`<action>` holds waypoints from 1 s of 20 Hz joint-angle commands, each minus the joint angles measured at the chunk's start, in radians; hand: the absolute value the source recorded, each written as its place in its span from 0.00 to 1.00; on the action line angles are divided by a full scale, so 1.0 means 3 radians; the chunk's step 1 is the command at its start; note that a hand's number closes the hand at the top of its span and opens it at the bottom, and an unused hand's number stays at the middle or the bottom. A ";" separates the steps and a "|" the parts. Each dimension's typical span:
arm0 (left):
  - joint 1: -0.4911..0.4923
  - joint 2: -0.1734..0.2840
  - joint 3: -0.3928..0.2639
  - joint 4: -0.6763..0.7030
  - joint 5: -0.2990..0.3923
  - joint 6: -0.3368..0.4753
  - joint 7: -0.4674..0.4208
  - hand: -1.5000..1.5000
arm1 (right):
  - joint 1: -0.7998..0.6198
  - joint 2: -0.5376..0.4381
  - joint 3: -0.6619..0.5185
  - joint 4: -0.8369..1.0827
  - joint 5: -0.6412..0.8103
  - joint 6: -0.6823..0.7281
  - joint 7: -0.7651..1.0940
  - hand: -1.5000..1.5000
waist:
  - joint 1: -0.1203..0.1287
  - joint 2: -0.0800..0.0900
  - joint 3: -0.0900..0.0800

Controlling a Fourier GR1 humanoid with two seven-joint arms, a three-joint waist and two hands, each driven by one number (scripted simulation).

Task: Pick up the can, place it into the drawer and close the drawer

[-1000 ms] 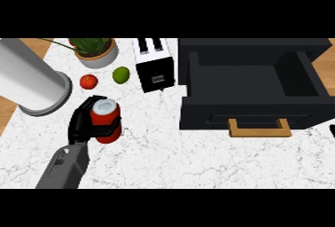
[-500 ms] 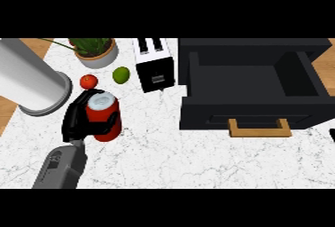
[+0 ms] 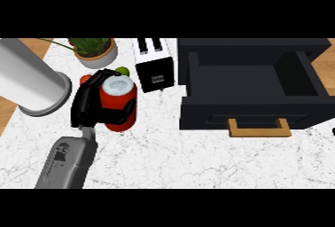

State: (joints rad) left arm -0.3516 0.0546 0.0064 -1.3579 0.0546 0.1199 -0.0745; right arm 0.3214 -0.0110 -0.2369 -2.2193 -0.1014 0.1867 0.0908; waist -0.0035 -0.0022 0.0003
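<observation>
With fingers curled, left hand point(image 3: 91, 104) grips the can point(image 3: 120, 103).

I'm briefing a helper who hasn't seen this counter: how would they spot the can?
Left of the open black drawer and the toaster, the left hand curls round the can. It is the only red cylinder, with a pale lid.

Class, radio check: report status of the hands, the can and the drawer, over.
Left hand shut on red can, can upright. Right hand not in view. Drawer open, nothing visible inside. Toaster stands between can and drawer.
</observation>
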 commanded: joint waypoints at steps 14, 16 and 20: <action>-0.1447 -0.0182 -0.0672 0.0212 -0.0217 0.0890 0.0938 1.00 | -0.0038 0.0032 0.0035 0.0240 0.0174 0.0014 -0.0219 0.00 | -0.0027 0.0010 0.0000; -0.1900 -0.0182 -0.0649 0.0518 -0.0123 0.0942 0.1029 1.00 | -0.0140 -0.0078 -0.0179 -0.0012 -0.0122 0.0056 0.0099 0.00 | -0.0066 0.0015 0.0000; -0.2410 -0.0182 -0.0607 0.0786 -0.0057 0.1091 0.1211 1.00 | -0.0307 -0.0184 -0.0233 0.0168 -0.0162 0.0027 0.0191 0.00 | -0.0060 0.0017 0.0001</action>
State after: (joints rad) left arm -0.9414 0.0008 -0.1678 -1.2165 0.0177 0.3994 0.2676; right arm 0.2908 -0.0267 -0.2679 -2.1967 -0.1140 0.1983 0.0990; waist -0.0185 0.0014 0.0005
